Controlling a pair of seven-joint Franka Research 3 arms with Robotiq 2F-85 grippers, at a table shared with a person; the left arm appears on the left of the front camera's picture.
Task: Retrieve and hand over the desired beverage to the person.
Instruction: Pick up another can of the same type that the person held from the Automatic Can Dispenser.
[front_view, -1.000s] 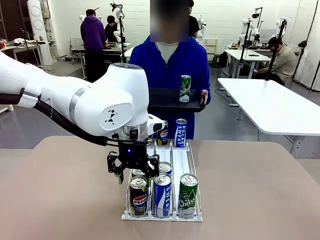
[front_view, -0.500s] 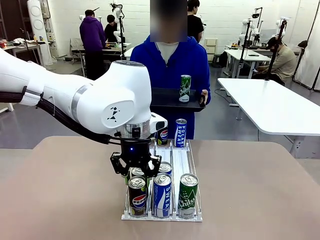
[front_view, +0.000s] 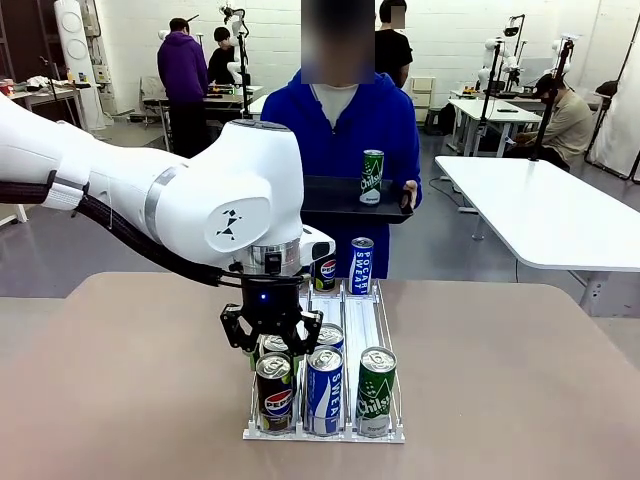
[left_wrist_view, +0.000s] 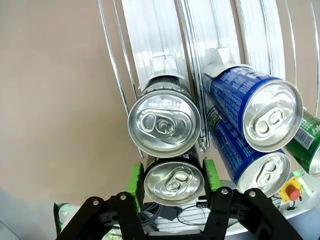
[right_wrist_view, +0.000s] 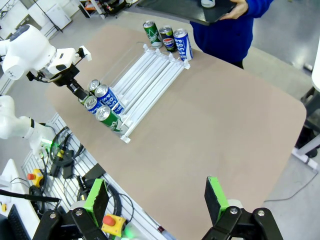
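A white wire rack (front_view: 383, 322) on the tan table holds cans in three lanes. At its near end stand a Pepsi can (front_view: 277, 392), a blue Pocari Sweat can (front_view: 323, 390) and a green Chilsung Cider can (front_view: 377, 392). My left gripper (front_view: 273, 350) comes straight down on the front Pepsi can (left_wrist_view: 173, 182), shut on it, with a green pad (left_wrist_view: 135, 176) on each side of its rim. My right gripper (right_wrist_view: 157, 200) hangs open and empty, high over the table's near corner. The person (front_view: 340, 125) in a blue hoodie stands at the far side holding a black tray (front_view: 335, 198) with a Chilsung Cider can (front_view: 371, 178) on it.
More cans sit right behind the front row (front_view: 331, 335), and a Pepsi (front_view: 325, 272) and a Pocari Sweat (front_view: 361, 265) stand at the rack's far end. Bare table (front_view: 500, 380) lies on both sides of the rack. Other people and tables are far behind.
My left gripper moved a little to the right and closed on the front Pepsi can, then held still. The person's tray and the other cans stayed put.
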